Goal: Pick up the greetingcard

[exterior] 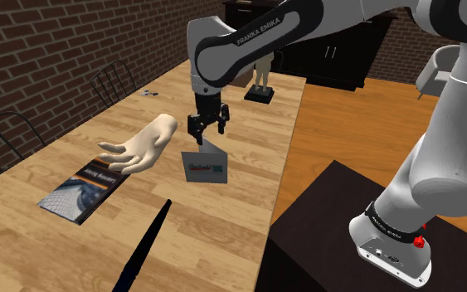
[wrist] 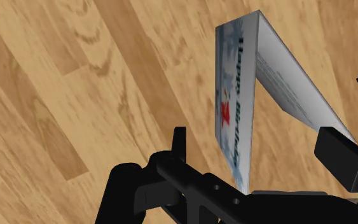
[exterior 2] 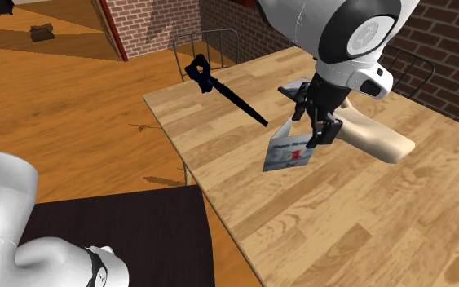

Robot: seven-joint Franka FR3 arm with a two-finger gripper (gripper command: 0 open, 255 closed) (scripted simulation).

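The all-black two-finger gripper (exterior: 207, 126) hangs pointing down over the long light-wood plank table (exterior: 256, 141), and it is open above the white folded greeting card (exterior: 206, 167) with red and blue print on its face. The card stands directly beneath the fingers with its fold upright. It rests on the table top. In the wrist view the card (wrist: 234, 108) opens like a narrow V between the fingers (wrist: 336, 149). The plain grey inner leaf runs up against one of them, and the printed leaf passes down towards the gripper (wrist: 257, 137) body. In the second exterior view the card (exterior 2: 289, 153) shows its printed face below the gripper (exterior 2: 317, 126). Just beside the card, on the shoulder view's left, lies a pale beige model hand (exterior: 144, 145), fingers spread, resting on the table. Further towards that view's lower left lies a flat grey and dark book (exterior: 78, 191). A long dark blue-black rod (exterior: 144, 249) lies slantwise near the lower edge. A small pale statuette on a black base (exterior: 262, 83) stands at the table's far end, and the black box stand (exterior: 331, 199) sits off the table's edge
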